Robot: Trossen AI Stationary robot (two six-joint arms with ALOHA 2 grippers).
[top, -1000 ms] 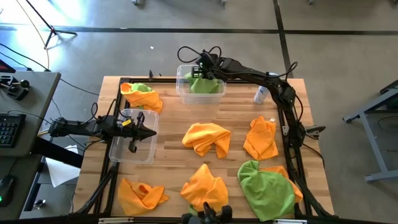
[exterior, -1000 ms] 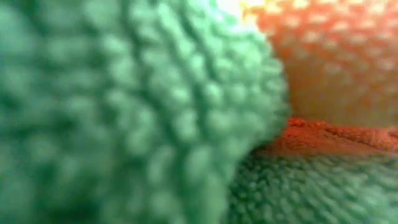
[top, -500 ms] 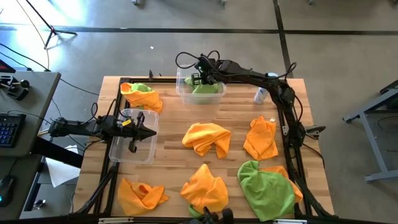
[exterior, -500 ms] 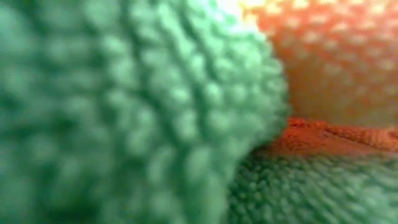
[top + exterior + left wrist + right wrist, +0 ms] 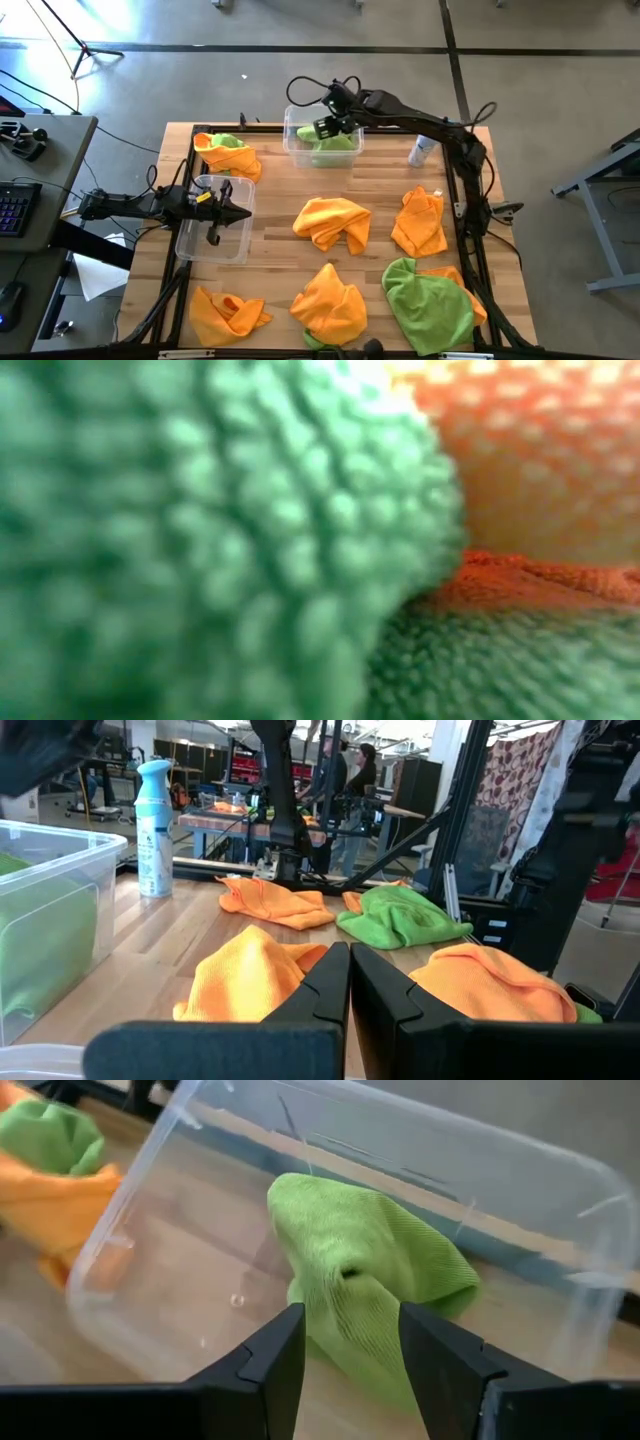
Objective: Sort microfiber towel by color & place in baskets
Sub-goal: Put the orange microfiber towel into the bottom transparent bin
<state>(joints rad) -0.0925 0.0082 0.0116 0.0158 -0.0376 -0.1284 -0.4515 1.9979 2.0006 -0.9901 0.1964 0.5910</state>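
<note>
Right claw: my right gripper (image 5: 327, 127) hangs over the far clear basket (image 5: 296, 150), fingers (image 5: 270, 1360) spread apart and holding nothing, as the right wrist view shows.
Green cloth in far basket: one lime green towel (image 5: 365, 1285) lies bunched inside that bin, just beyond my parted fingers; I cannot tell whether they touch it.
Left claw: my left gripper (image 5: 232, 211) sits over the near-left clear basket (image 5: 190, 243), its two fingers (image 5: 325, 990) pressed together on nothing.
Left basket: from above it appears to hold no cloth.
Far-left pile: an orange towel with a green one (image 5: 228, 143) tucked against it lies at the table's far-left corner, beside the far basket.
Centre: a crumpled orange cloth (image 5: 332, 222) rests mid-table, well apart from both bins.
Right side: another orange cloth (image 5: 419, 222) lies near my right arm's base.
Near edge: an orange towel (image 5: 228, 313) at near left, an orange one (image 5: 329, 300) at near centre, and a large green towel (image 5: 428, 301) at near right, overlapping an orange cloth (image 5: 462, 284) under it.
Spray bottle: a blue-capped bottle (image 5: 421, 151) stands at the far-right of the wooden table (image 5: 275, 190).
Low camera: blocked by green and orange cloth (image 5: 220, 540) pressed up close.
Background: people (image 5: 345, 775) stand at benches across the room.
</note>
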